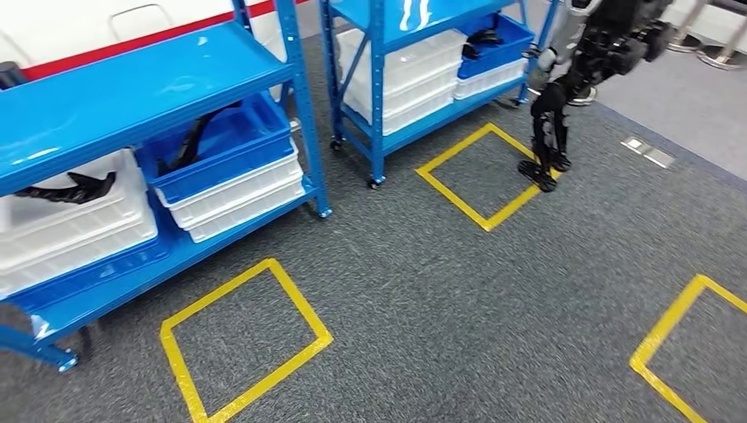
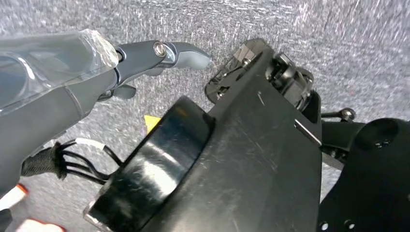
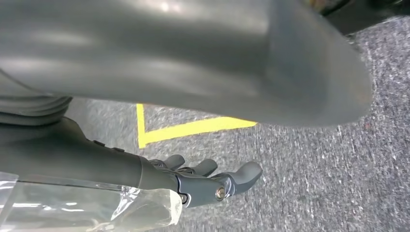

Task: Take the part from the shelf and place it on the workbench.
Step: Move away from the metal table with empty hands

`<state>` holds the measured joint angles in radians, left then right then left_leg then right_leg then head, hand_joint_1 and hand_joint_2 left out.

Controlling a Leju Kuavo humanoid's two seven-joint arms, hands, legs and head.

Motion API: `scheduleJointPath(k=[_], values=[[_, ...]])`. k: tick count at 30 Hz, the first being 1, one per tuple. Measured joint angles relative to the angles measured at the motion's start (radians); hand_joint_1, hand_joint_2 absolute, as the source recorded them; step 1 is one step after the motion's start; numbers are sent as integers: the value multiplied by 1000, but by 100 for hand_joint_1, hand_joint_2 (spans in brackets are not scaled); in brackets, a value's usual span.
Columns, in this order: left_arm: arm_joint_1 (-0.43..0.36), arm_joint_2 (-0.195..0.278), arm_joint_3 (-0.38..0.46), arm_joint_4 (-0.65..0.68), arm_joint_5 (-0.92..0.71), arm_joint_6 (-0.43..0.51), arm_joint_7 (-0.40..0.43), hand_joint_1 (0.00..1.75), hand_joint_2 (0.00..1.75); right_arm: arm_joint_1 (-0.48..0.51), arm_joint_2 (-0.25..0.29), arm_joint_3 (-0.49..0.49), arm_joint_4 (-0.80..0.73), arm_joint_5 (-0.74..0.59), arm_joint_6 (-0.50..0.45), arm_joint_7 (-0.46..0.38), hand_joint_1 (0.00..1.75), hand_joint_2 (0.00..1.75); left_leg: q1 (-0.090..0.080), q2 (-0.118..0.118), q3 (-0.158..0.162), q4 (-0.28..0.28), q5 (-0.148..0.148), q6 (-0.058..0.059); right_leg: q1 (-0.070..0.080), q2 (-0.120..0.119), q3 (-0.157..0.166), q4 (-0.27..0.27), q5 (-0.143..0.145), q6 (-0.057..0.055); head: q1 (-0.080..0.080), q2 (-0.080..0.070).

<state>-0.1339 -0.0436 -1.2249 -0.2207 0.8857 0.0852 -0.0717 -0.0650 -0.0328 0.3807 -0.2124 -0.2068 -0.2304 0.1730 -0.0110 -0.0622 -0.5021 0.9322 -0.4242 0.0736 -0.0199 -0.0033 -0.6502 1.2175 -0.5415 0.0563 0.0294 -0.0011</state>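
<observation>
On the near blue shelf point(image 1: 132, 97), black parts point(image 1: 189, 141) were seen in a blue bin point(image 1: 225, 154) at 10 o'clock and in a white bin point(image 1: 75, 216) at 9. Another robot point(image 1: 573, 79) stood at 1 o'clock. The left hand point(image 2: 159, 55) and right hand point(image 3: 212, 181) were spread, nothing held.

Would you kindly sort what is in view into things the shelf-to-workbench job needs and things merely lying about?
Job:
- near blue shelf
- blue bin holding a black part
- left hand, right hand

Lying about:
- yellow floor squares
- far shelf
- another robot
</observation>
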Motion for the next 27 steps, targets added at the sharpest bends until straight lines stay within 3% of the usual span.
scheduleJointPath(k=[2,3,5,7,8,9,11,13,14,16,17,19,20,22,23,25,27], values=[[0,0,0,0,0,0,0,0,175,1,-2,1,0,0,0,0,0,0,0,-28,6,4,-9,-7,-4,39,49,-142,84,-1,0,0],[0,-1,0,0,0,0,0,0,175,0,-2,2,1,1,0,0,0,0,-1,-40,6,7,-14,-11,-7,61,70,-198,107,-3,0,0],[0,-1,0,0,0,0,0,0,175,-1,-2,2,2,4,0,0,0,0,0,-61,0,11,-23,-22,-6,81,88,-244,113,-12,-1,0],[1,0,0,0,0,1,0,0,175,-4,-1,3,2,6,0,0,0,0,5,-68,-2,14,-28,-33,-5,56,91,-245,111,-25,-1,0],[1,1,0,0,0,2,0,0,175,-5,-1,4,1,7,0,0,0,0,5,-52,-9,30,-38,-39,-7,43,93,-247,111,-31,-2,0],[0,1,0,0,0,3,0,0,175,-5,-1,4,1,7,0,0,0,0,6,-26,-25,66,-58,-45,-9,30,95,-249,110,-36,-4,0],[-6,2,0,0,0,3,-1,0,175,-3,-3,4,1,8,0,0,0,0,9,27,-90,196,-119,-58,-9,2,100,-249,104,-43,-8,0],[-12,2,1,0,1,1,-3,0,175,-1,-4,5,1,9,0,0,0,0,15,42,-152,312,-156,-67,-8,-29,106,-249,97,-44,-9,0],[-13,2,2,0,1,0,-4,0,175,-1,-4,6,1,9,0,0,0,0,17,45,-156,318,-146,-69,-8,-43,110,-249,93,-42,-9,0],[-10,1,1,0,0,1,-3,0,175,-3,-3,11,1,10,0,0,0,0,17,63,-105,212,-79,-66,-8,-68,123,-249,84,-38,-9,0],[-8,1,1,0,0,2,-2,0,175,-3,-2,13,1,10,0,0,0,0,15,89,-69,135,-46,-61,-7,-78,130,-249,79,-34,-9,0],[-4,1,0,0,0,3,0,0,175,-4,-2,14,1,11,0,0,0,0,6,128,-29,39,-13,-48,-1,-96,139,-249,71,-23,-8,0],[-2,1,0,0,0,4,0,0,175,-5,-2,15,1,11,0,0,0,0,2,133,-27,27,-14,-42,1,-106,141,-249,67,-18,-8,0],[-1,1,0,0,0,4,0,0,175,-8,-2,17,1,11,0,0,0,0,1,108,-28,22,-13,-29,1,-121,149,-253,62,-7,-7,0],[0,1,0,0,0,5,0,0,175,-10,-2,18,0,12,0,0,0,0,3,96,-24,18,-11,-23,-1,-112,150,-246,54,-1,-7,0],[-1,0,0,0,0,6,0,0,87,-11,-2,19,0,12,0,-1,0,0,8,73,-15,12,-7,-11,-4,-60,122,-172,9,5,-5,0],[1,-1,0,0,1,11,4,0,0,-8,-2,19,0,10,0,-1,0,0,7,49,-14,13,-8,-5,-4,-17,51,-34,-49,5,-2,0]])
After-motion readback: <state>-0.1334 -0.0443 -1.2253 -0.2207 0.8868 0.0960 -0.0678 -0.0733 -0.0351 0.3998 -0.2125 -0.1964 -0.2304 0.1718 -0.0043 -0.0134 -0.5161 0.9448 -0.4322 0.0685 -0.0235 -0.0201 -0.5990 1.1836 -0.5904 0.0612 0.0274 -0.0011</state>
